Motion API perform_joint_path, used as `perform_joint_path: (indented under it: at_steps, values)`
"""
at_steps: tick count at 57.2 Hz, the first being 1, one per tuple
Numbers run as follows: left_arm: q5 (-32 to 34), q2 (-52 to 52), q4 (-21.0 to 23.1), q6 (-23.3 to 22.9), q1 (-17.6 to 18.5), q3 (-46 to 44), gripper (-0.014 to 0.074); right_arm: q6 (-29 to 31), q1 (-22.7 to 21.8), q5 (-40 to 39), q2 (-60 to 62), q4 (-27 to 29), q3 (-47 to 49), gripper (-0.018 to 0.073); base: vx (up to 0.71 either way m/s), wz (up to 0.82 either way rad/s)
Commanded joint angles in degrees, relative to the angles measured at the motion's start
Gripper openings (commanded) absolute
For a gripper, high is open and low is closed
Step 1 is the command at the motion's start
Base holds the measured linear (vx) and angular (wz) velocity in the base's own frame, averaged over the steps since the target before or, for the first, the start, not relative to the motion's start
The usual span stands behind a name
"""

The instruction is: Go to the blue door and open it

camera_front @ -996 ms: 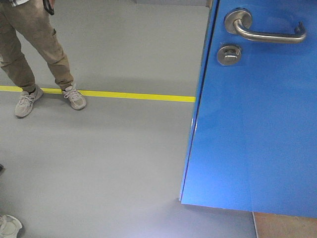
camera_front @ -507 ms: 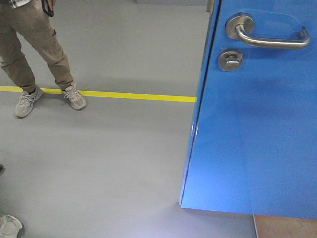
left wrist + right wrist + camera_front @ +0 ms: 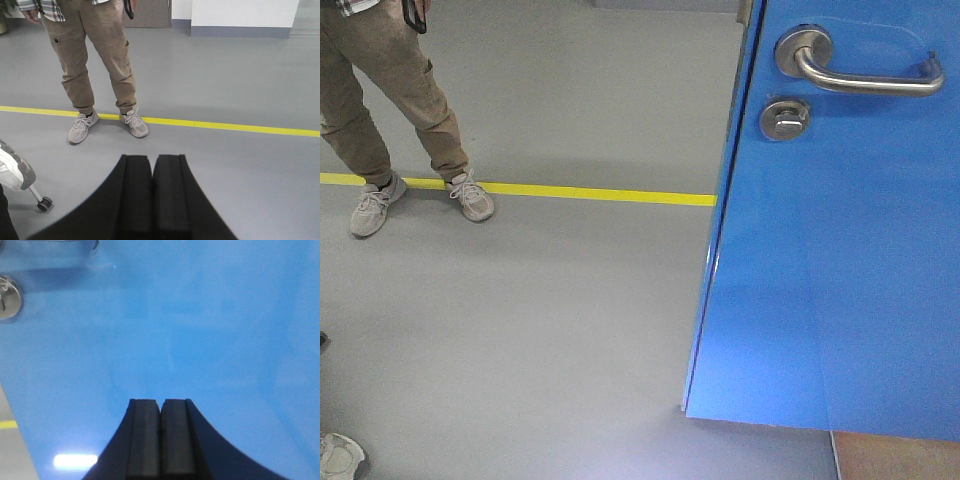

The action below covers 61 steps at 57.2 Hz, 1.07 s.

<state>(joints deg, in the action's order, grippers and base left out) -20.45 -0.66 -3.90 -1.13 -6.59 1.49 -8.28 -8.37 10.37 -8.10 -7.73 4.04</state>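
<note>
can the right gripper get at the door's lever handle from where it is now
Probably yes. The shut right gripper faces the blue door with nothing between. The lever handle sits above it and left, so it must rise first.

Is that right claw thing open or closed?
Closed. In its wrist view, the right gripper has both black pads pressed together, nothing between them, facing the blue door.
</note>
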Motion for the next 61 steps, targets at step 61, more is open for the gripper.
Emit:
perform_joint_path:
  at_steps: [61]
  values:
    - [4.61,-0.77,0.15,-0.39,0.36,-1.52,0.0073,6.16,-0.38,-5.15,9.59,3.43,-5.90,0.0008,0.00,0.00]
